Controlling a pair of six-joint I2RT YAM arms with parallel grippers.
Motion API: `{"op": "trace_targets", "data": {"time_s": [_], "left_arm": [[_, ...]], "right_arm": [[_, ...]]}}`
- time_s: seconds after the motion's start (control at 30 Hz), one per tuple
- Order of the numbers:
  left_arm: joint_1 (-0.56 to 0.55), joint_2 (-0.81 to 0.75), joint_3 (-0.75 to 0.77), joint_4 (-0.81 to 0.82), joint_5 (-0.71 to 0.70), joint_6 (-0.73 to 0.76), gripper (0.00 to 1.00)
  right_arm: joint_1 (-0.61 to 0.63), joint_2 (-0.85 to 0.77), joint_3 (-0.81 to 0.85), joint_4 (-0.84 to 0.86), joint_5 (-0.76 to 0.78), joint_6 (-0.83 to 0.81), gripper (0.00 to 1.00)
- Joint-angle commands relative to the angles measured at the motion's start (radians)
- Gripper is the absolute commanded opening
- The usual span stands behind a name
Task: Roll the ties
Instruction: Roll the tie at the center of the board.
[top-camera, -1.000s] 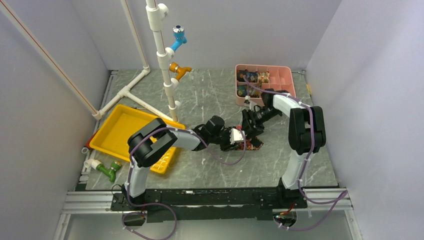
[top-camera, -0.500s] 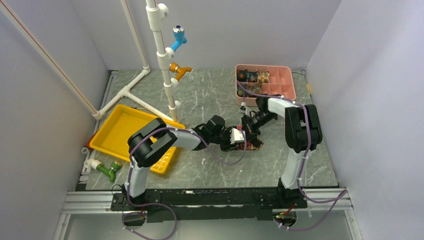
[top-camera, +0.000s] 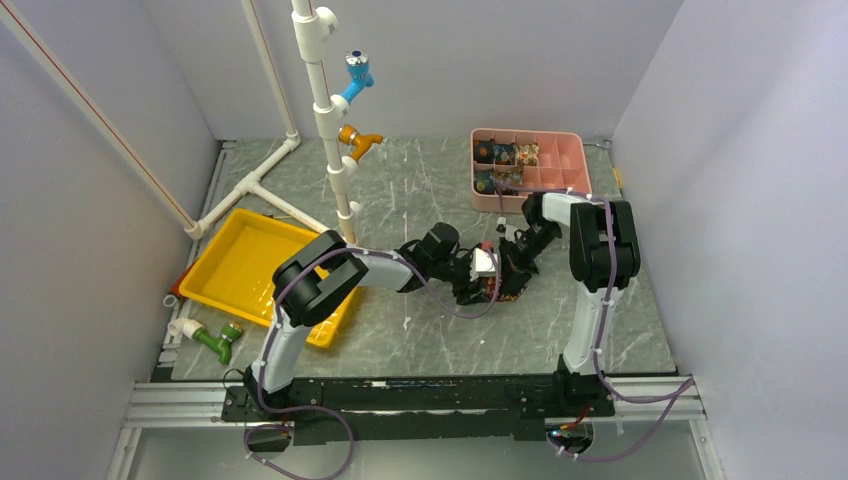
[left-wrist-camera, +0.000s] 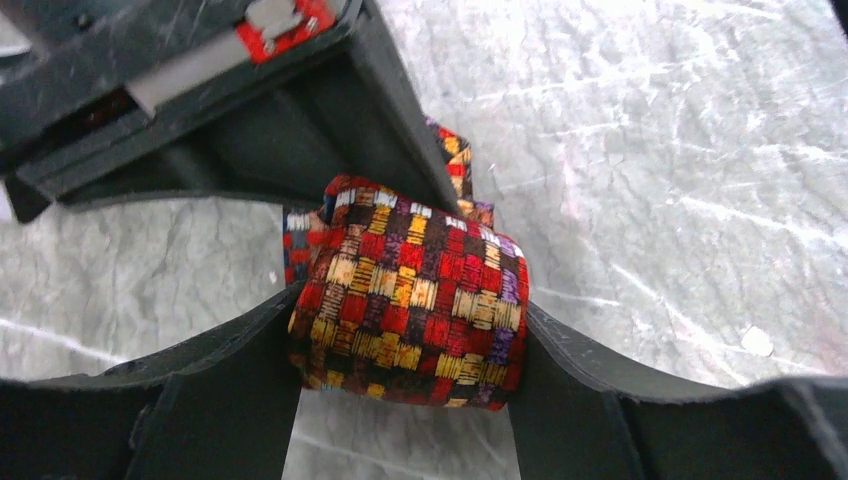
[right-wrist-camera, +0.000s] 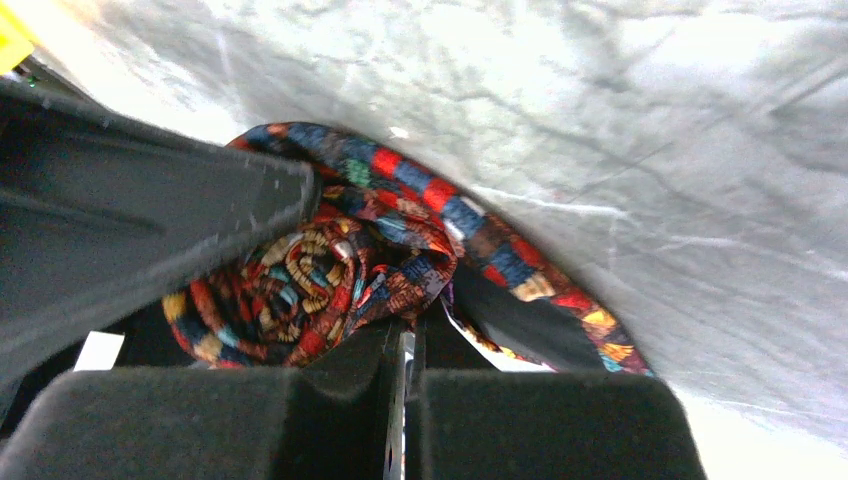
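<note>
While left fingers (left-wrist-camera: 215, 400) open around the tightly rolled, basket-weave tie (left-wrist-camera: 410, 290), right fingers (right-wrist-camera: 550, 430) sit pressed together.

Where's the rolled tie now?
Top view: the rolled tie lies just right of centre, between the fingers of the left gripper, the right gripper beside it.

No readable text — no labels, brands or numbers.

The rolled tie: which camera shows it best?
Left wrist view: the rolled tie sits large and sharp within the left tool. Right wrist shows only its coiled end; the top view, a tiny patch.
</note>
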Motion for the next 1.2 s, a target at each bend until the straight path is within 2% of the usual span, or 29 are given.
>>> {"op": "trace_targets", "data": {"time_s": [0.0, 0.33, 0.4, 0.53, 0.63, 0.77, 0.83, 0.97, 1.03, 1.17], "left_arm": [[-0.016, 0.037, 0.054, 0.069, 0.085, -0.029, 0.70], [-0.037, 0.096, 0.132, -0.003, 0.006, 0.123, 0.68], [-0.037, 0.103, 0.152, -0.050, 0.001, 0.128, 0.60], [-0.035, 0.082, 0.129, -0.126, 0.007, 0.107, 0.30], [-0.027, 0.066, 0.088, -0.182, 0.023, 0.043, 0.10], [-0.016, 0.069, 0.041, -0.211, 0.003, -0.050, 0.00], [-0.014, 0.074, 0.028, -0.222, -0.016, -0.082, 0.00], [-0.004, 0.073, 0.005, -0.219, -0.025, -0.130, 0.00], [0.000, 0.075, 0.001, -0.223, -0.027, -0.128, 0.00], [0.006, 0.077, 0.008, -0.238, -0.022, -0.111, 0.00]], "right_arm": [[0.010, 0.080, 0.059, 0.134, 0.223, -0.031, 0.00], [0.010, 0.162, 0.142, 0.052, 0.204, -0.082, 0.00], [0.013, 0.155, 0.139, 0.048, 0.191, -0.091, 0.00], [0.011, 0.103, 0.128, 0.048, 0.152, -0.100, 0.00], [-0.012, 0.032, 0.113, 0.040, 0.101, -0.101, 0.18], [-0.091, -0.075, 0.088, 0.006, 0.011, -0.124, 0.38], [-0.143, -0.124, 0.069, 0.004, -0.031, -0.138, 0.46], [-0.190, -0.192, -0.001, 0.094, -0.064, -0.111, 0.72], [-0.191, -0.182, -0.033, 0.151, -0.076, -0.078, 0.82], [-0.191, -0.104, -0.068, 0.232, -0.124, -0.011, 0.88]]}}
